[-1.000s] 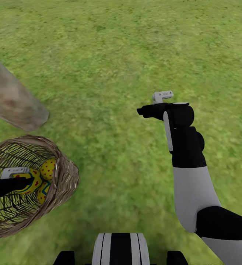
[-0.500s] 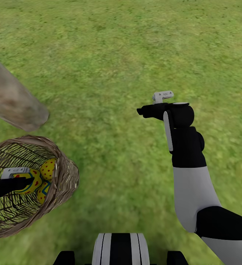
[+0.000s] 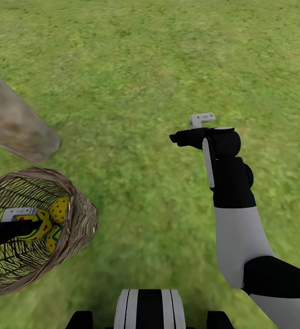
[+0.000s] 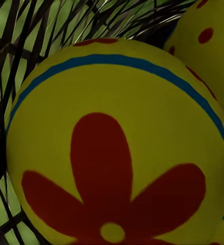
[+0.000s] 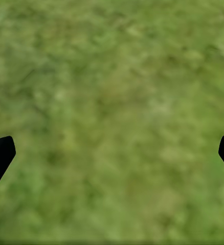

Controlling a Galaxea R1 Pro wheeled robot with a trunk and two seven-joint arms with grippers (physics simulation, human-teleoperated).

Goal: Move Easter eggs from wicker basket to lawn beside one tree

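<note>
The wicker basket [image 3: 79, 219] stands on the lawn [image 3: 150, 68] at the robot's left, just beside the foot of the tree [image 3: 17, 125], and all three Easter eggs [image 3: 58, 209] lie inside it, bunched together against the wall nearest the robot's middle. The left gripper [image 3: 33, 225] reaches into the basket and sits at the nearest egg [image 4: 117, 148], whose yellow shell with a red flower and a blue stripe looms right in front of the left wrist camera; whether its jaws have closed on the egg cannot be told. The right gripper [image 5: 112, 153] hangs over bare grass well apart from the basket, its fingertips spread wide with nothing between them. The eggs look hard, smooth and rounded, probably light, so they are likely to slip or roll under a pinch that is off-centre; the surest hold would be across the widest part of the shell, with the jaws squarely on opposite sides. The woven basket seems light too and may tip or shift if the egg drags against its wall on the way out.
</note>
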